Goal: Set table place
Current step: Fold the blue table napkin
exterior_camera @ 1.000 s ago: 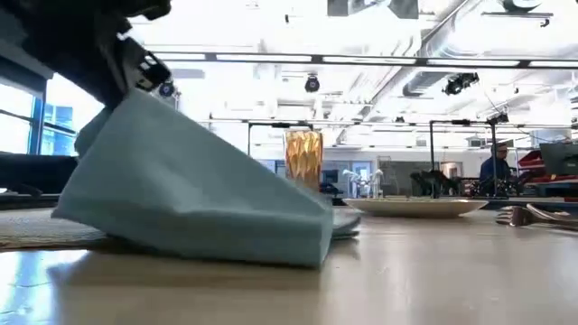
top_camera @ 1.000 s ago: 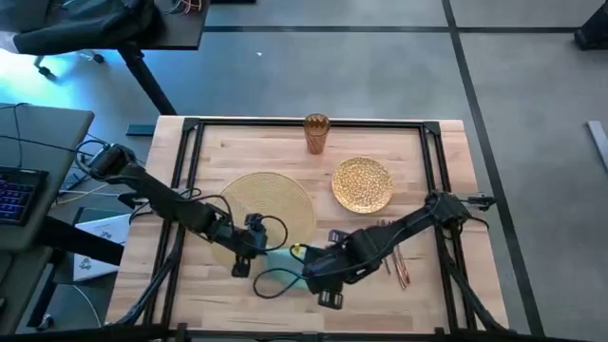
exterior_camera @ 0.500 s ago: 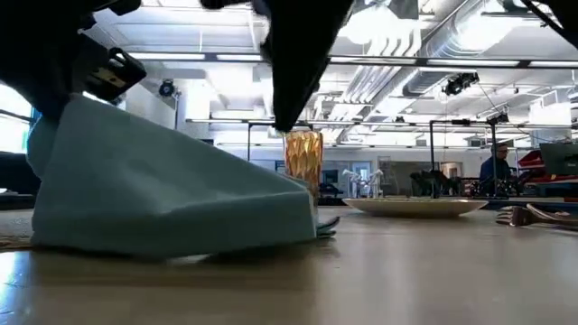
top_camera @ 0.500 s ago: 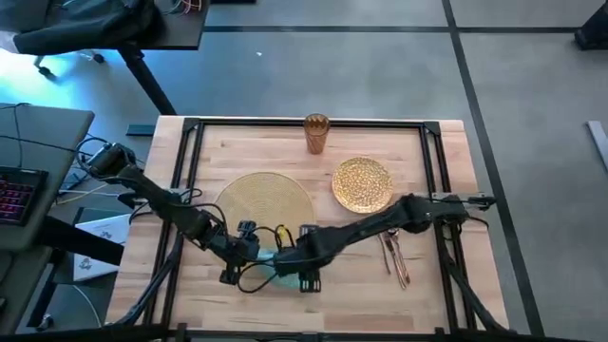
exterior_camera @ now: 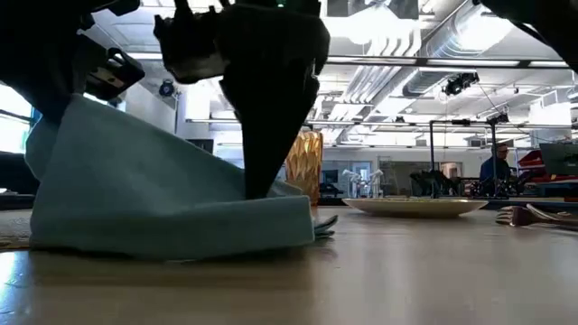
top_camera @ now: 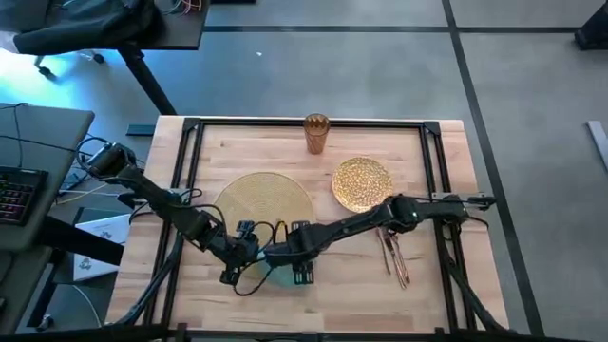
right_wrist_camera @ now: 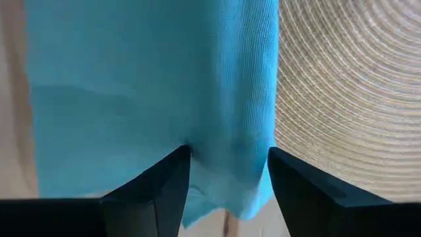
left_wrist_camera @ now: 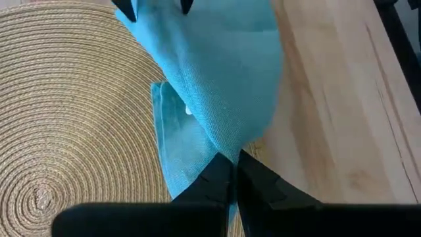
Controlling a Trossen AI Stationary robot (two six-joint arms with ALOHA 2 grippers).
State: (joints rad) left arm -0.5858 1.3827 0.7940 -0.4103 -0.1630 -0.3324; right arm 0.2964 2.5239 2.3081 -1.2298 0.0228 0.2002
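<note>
— Where's the teal cloth napkin (exterior_camera: 172,203)?

— I see it at the near edge of the round woven pale-gold placemat (top_camera: 267,204), on the light-wood butcher-block table (top_camera: 432,285). My left gripper (left_wrist_camera: 231,172) is clenched on one raised corner.

— And the right gripper (right_wrist_camera: 227,161)?

— Its fingers (right_wrist_camera: 161,187) are spread, straddling a fold of the napkin. The glittery gold plate (top_camera: 362,183) and amber cup (top_camera: 316,133) stand apart, farther back.

Bright ceiling lamps (exterior_camera: 379,23) glare behind me in the low view, so my arms are dark silhouettes; wrist views are evenly lit, the left sharp, the right blurred.
</note>
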